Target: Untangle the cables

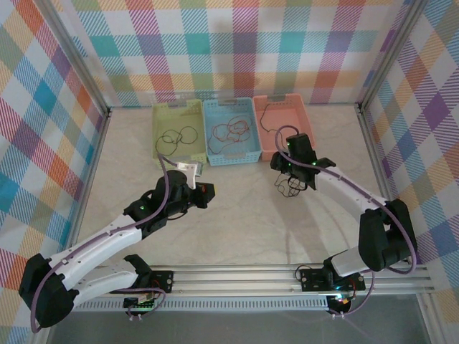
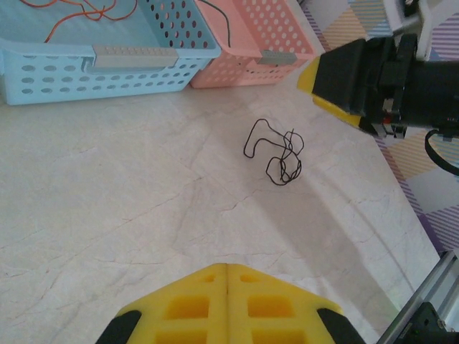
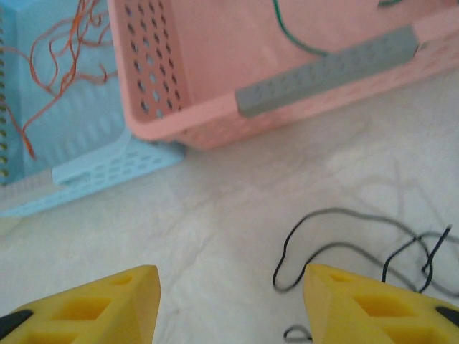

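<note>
- The left gripper (image 2: 226,266) is pressed closed: its two yellow fingers meet along one seam at the bottom centre of the left wrist view, with nothing between them.
- The right gripper (image 3: 229,272) is about half open, with one yellow finger at the lower left and one at the lower right of the right wrist view and table and a bit of black cable between them.
- A tangled black cable (image 2: 276,152) lies on the table just right of centre in the left wrist view. It is below the pink basket (image 2: 237,43) and apart from it.
- In the right wrist view, a loop of that cable lies just beside the lower-right finger. I cannot tell whether they touch.
- In the top view, the tangle sits right under the right gripper's tip, right of centre.
- Three baskets stand in a row at the upper middle of the top view: a green basket (image 1: 163,147), a blue basket (image 1: 212,154) and the pink one.
- Red cables (image 3: 64,57) lie in the blue basket.
- Black loops (image 1: 179,135) lie in the green basket.
- A dark cable (image 3: 294,32) lies in the pink one.
</note>
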